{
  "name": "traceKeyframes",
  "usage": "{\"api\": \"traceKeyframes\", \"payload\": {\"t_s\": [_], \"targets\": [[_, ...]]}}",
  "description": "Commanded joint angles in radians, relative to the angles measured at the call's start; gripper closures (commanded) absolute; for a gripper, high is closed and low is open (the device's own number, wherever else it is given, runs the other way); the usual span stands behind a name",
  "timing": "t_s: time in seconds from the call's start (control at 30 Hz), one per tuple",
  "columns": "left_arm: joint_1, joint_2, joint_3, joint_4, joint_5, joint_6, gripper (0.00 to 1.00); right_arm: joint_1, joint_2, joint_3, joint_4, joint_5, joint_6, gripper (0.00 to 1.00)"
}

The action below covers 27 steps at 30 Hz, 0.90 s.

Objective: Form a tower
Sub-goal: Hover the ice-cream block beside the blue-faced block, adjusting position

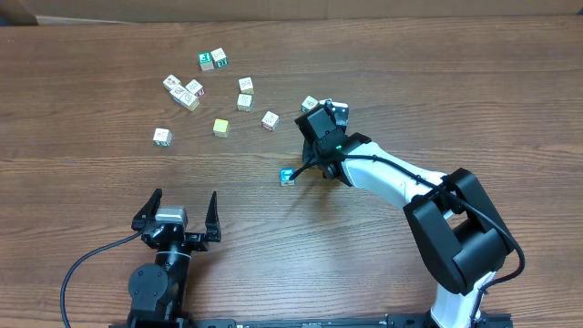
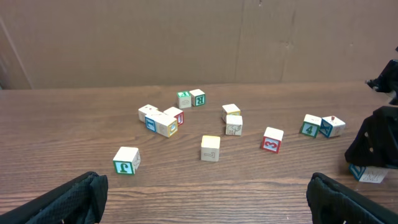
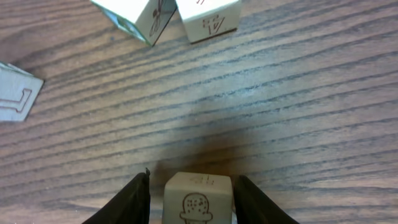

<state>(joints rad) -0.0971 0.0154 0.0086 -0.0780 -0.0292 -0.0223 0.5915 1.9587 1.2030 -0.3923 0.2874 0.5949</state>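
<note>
One cube (image 3: 198,200) inside part-open right end effector (image 3: 193,182).

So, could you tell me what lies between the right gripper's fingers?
A pale picture cube stands there on the table, shown in the right wrist view.

The brown wood-grain counter (image 1: 109,191) carries a loose scatter of small pale wooden cubes with coloured pictures (image 1: 190,95), a plain yellow-green cube (image 1: 220,127) among them, and a blue-edged cube (image 1: 287,176) lying apart.
</note>
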Motion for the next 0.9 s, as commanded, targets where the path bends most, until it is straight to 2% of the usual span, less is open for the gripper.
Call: {"api": "traceKeyframes", "payload": {"t_s": [0.0,0.37,0.7,0.8,0.87], "targets": [[0.007,-0.011,-0.004,0.002,0.012,0.016,0.0,0.004,-0.011,-0.005,-0.003,-0.004,-0.024,0.59],[0.007,-0.011,-0.003,0.002,0.011,0.016,0.01,0.004,-0.009,-0.005,-0.007,-0.005,-0.023,0.7],[0.007,-0.011,-0.004,0.002,0.012,0.016,0.01,0.004,-0.01,0.003,-0.005,-0.004,-0.024,0.73],[0.007,-0.011,-0.003,0.002,0.012,0.016,0.01,0.004,-0.02,0.019,-0.025,-0.004,-0.024,0.81],[0.007,-0.011,-0.003,0.002,0.011,0.016,0.01,0.004,-0.029,0.027,-0.037,-0.004,-0.024,0.81]]}}
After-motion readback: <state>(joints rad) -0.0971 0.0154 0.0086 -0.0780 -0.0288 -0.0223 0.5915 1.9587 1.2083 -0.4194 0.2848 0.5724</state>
